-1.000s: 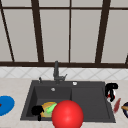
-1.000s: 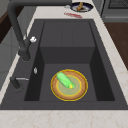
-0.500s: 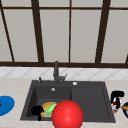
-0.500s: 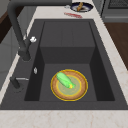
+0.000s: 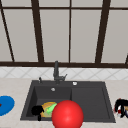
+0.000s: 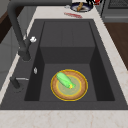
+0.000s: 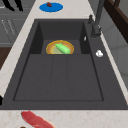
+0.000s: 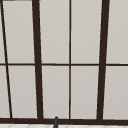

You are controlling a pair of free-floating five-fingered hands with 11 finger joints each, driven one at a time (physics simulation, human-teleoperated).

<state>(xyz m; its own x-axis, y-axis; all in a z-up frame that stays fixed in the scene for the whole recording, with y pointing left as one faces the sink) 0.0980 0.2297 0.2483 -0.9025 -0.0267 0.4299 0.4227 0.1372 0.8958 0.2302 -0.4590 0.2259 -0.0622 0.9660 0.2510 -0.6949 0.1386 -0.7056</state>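
My left hand (image 5: 37, 110) hovers at the sink's front left corner, beside a yellow-brown plate (image 5: 45, 110) that holds a green cucumber (image 5: 51, 108). Seen from the right side, its fingers (image 7: 13, 4) hang straight, in front of the counter, holding nothing. The plate (image 6: 81, 87) and cucumber (image 6: 64, 79) lie in the deep left basin. My right hand (image 5: 121, 105) is over the right counter, above a small dark plate (image 6: 86, 9) with a brown piece (image 6: 80, 6) on it; the hand's edge (image 6: 91, 1) shows there too.
A red ball (image 5: 67, 115) fills the foreground in front of the sink. A blue plate (image 5: 5, 105) with a small dark red bit (image 7: 49, 4) sits on the left counter. A red strip (image 6: 73, 15) lies on the right counter. The black faucet (image 5: 56, 71) stands behind the basin.
The right hand has drifted slightly right and lower over the right counter. The left hand, plate and cucumber have not moved.
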